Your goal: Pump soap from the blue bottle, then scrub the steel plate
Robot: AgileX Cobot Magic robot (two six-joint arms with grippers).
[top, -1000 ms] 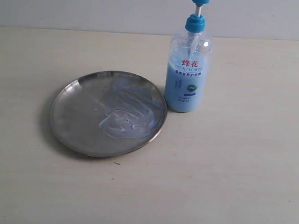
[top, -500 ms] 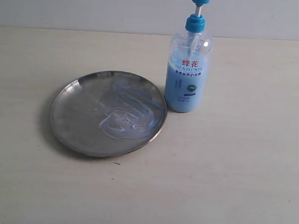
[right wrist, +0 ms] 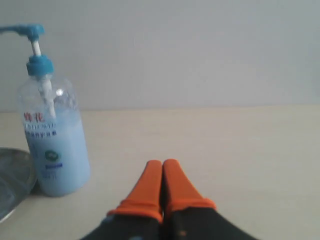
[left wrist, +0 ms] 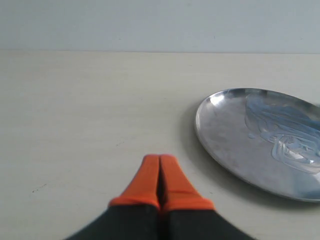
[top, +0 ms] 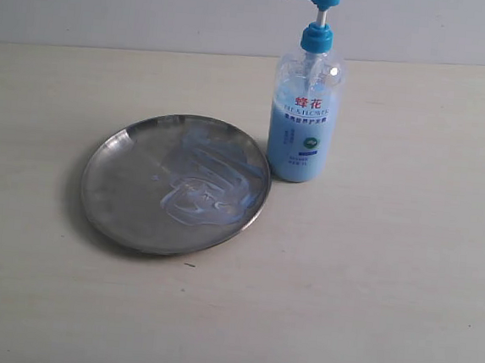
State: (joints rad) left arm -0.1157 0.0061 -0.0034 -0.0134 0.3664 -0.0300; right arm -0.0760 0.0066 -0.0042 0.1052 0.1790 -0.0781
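Note:
The blue bottle (top: 306, 111) stands upright on the table, its blue pump head raised, just right of the steel plate (top: 123, 188). Pale blue soap (top: 204, 182) lies smeared in streaks across the plate's right half. Neither arm shows in the exterior view. In the left wrist view my left gripper (left wrist: 160, 159) is shut and empty, its orange fingertips pressed together over bare table, apart from the steel plate (left wrist: 225, 135) with its soap (left wrist: 285, 132). In the right wrist view my right gripper (right wrist: 162, 163) is also shut and empty, clear of the blue bottle (right wrist: 55, 145).
The pale wooden table (top: 386, 287) stretches wide to the right and front of the plate and bottle. A plain grey wall (top: 156, 4) backs its far edge.

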